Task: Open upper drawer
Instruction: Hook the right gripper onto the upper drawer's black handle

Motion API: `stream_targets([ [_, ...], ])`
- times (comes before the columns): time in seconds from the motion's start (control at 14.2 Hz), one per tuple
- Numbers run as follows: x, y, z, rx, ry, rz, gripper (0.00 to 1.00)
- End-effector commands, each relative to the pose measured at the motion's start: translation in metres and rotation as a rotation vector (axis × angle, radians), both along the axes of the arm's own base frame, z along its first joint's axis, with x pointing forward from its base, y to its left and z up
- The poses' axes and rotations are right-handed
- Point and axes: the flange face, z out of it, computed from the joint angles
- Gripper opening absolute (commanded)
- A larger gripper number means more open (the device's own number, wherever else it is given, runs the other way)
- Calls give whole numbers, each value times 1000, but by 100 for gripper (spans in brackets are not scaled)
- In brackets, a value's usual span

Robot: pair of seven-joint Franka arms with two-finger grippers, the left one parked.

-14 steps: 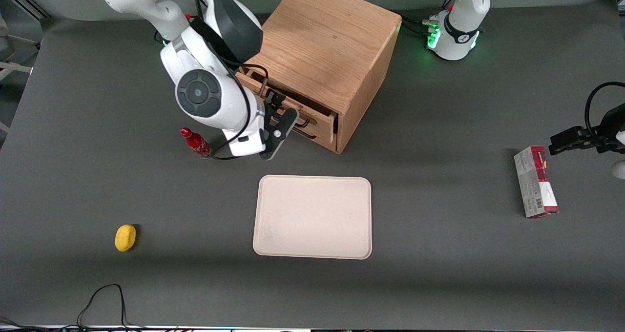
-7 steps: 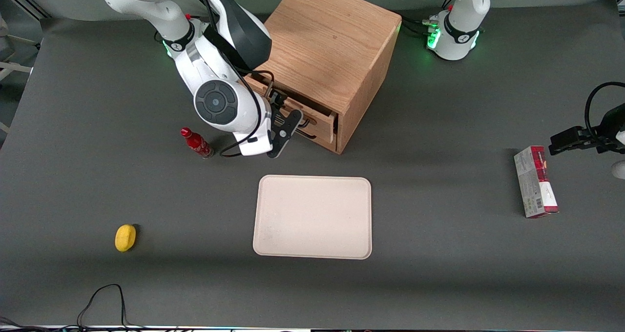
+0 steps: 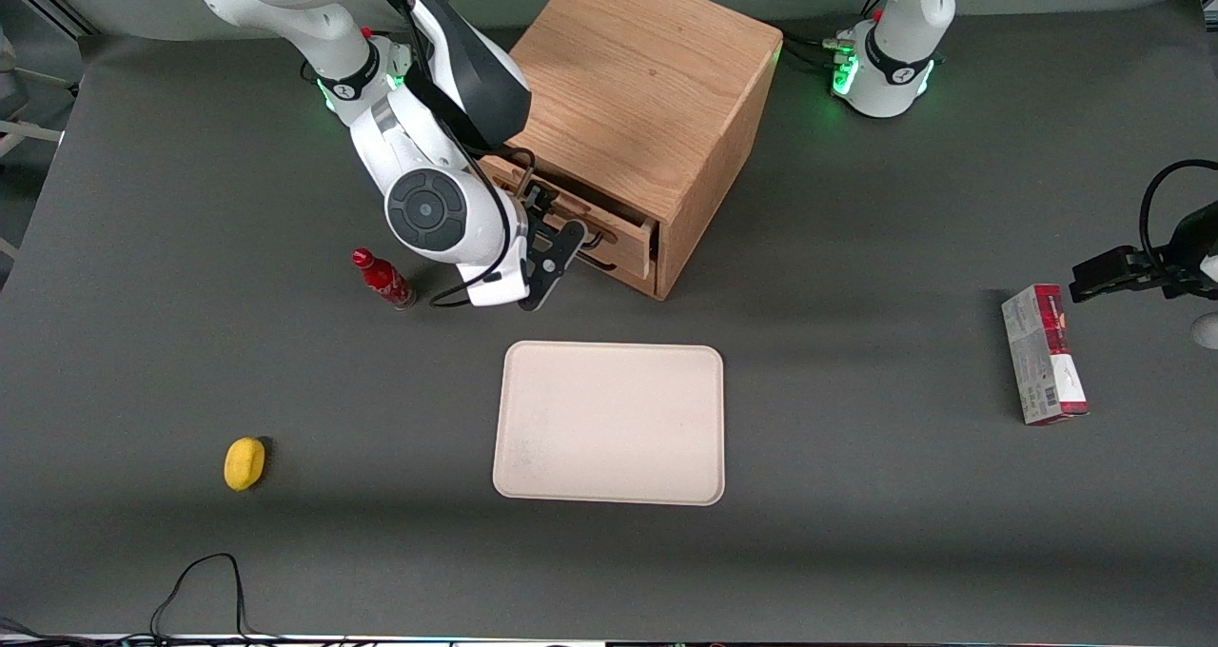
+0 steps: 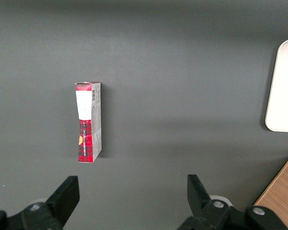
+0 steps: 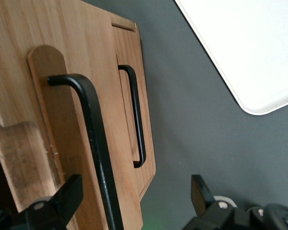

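Note:
The wooden cabinet [image 3: 638,105] stands at the back of the table. Its upper drawer [image 3: 623,236] sticks out a little, with a dark gap above its front. My right gripper [image 3: 574,239] is right in front of that drawer, at its black handle. In the right wrist view the gripper [image 5: 132,196] is open, and the upper drawer's long black handle [image 5: 98,153] runs between the fingers [image 5: 62,196], closer to one of them and not clamped. The lower drawer's handle [image 5: 137,115] shows farther on, on the closed lower front.
A cream tray [image 3: 609,423] lies nearer the front camera than the cabinet. A small red bottle [image 3: 383,279] stands beside my arm. A yellow lemon [image 3: 245,462] lies toward the working arm's end. A red-and-white box [image 3: 1043,352] lies toward the parked arm's end.
My arm's elbow has swung in toward the cabinet and the gripper has shifted slightly along the drawer front. The drawer itself has not visibly moved.

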Motion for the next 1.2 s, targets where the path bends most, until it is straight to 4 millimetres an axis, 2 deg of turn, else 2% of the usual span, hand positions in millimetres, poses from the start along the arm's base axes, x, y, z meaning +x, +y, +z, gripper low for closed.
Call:
stream_targets([
  [0.0,-8,-3,-2,21,-16,10,100],
  [0.42,-9,4,-18,28,-41,7,100],
  [0.71,-4,3,-20,35,-68,30,100],
  [0.92,3,-2,-21,42,-80,35,100],
  [1.13,19,-14,-19,63,-118,15,100],
])
